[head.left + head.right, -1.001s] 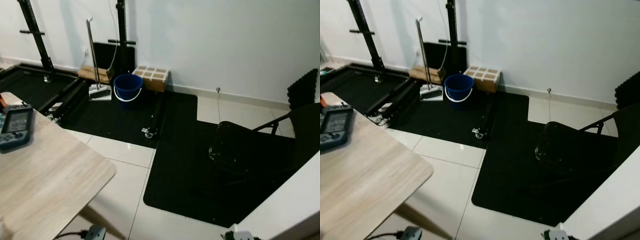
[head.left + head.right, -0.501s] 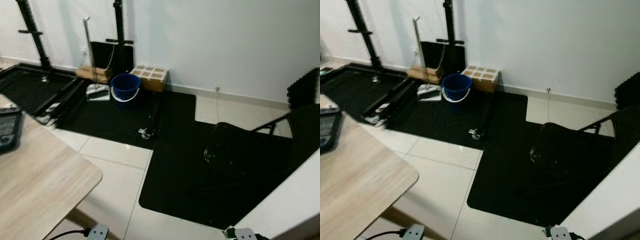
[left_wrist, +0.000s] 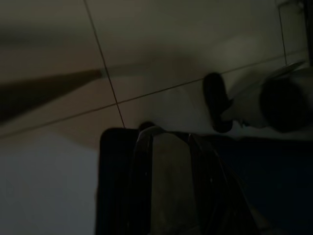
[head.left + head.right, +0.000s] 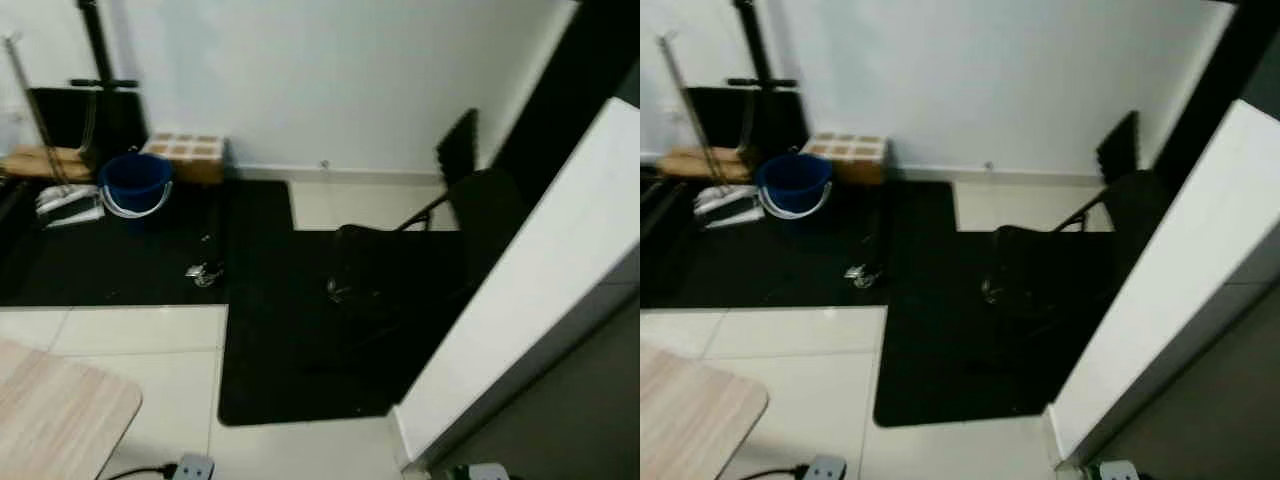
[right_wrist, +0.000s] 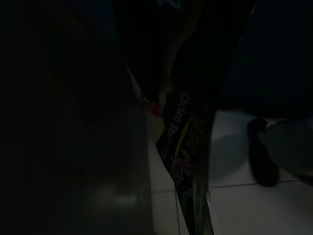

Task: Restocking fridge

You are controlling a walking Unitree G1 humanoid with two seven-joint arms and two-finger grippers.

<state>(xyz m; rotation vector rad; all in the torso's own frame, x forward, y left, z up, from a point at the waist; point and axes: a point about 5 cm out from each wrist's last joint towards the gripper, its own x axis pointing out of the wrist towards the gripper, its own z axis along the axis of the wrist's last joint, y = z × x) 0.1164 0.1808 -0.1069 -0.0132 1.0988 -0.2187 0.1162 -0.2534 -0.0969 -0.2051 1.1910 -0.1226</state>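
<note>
A tall white wall end rises at the right with a dark grey face (image 4: 1210, 420) below it. In the dark right wrist view my right gripper (image 5: 190, 147) hangs low, shut on a dark packet (image 5: 182, 139) printed "Chicken Stock". The left wrist view is also dim: my left gripper (image 3: 168, 181) hangs over pale floor tiles (image 3: 161, 54) and seems shut on a pale item (image 3: 168, 176) between its black fingers.
A black folding chair (image 4: 400, 270) stands on a black floor mat (image 4: 270, 330) before the white wall end. A blue bucket (image 4: 135, 185), a cardboard box (image 4: 185, 155) and a dustpan sit by the wall. A wooden table corner (image 4: 50, 420) and part of my own arm lie near left.
The whole picture has swung right: the table and device slid off to the left, and the white wall end now looms large on the right. The things themselves have not moved.
</note>
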